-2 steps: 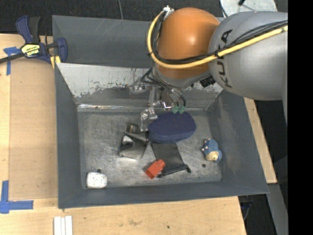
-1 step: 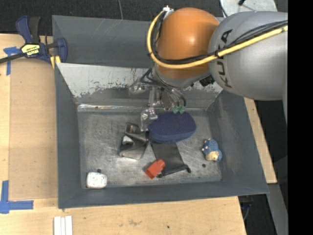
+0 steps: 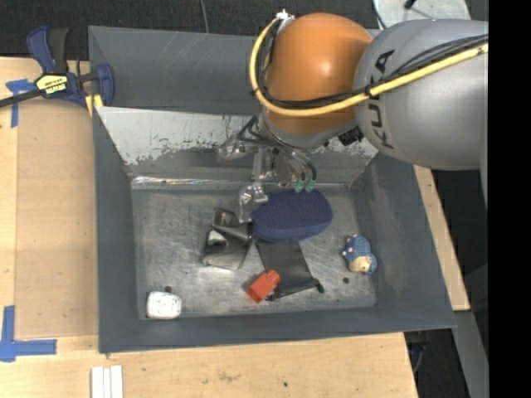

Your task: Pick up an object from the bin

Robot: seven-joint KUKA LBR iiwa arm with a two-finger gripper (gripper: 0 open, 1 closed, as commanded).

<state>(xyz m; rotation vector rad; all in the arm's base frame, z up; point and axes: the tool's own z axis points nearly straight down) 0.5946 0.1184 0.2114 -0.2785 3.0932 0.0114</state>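
Gripper (image 3: pixel 264 191), opening unclear, hangs beside a dark-blue oval pad (image 3: pixel 292 217) on scratched bin floor (image 3: pixel 174 222).

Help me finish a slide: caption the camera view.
Gripper above a dark blue oval pad in the grey bin, small toy figure nearby.

Grey bin (image 3: pixel 166 222), blue oval pad (image 3: pixel 292 216) at centre, black sheet (image 3: pixel 286 264), red block (image 3: pixel 263 286), white lump (image 3: pixel 163 305), small blue figure (image 3: pixel 359 255)
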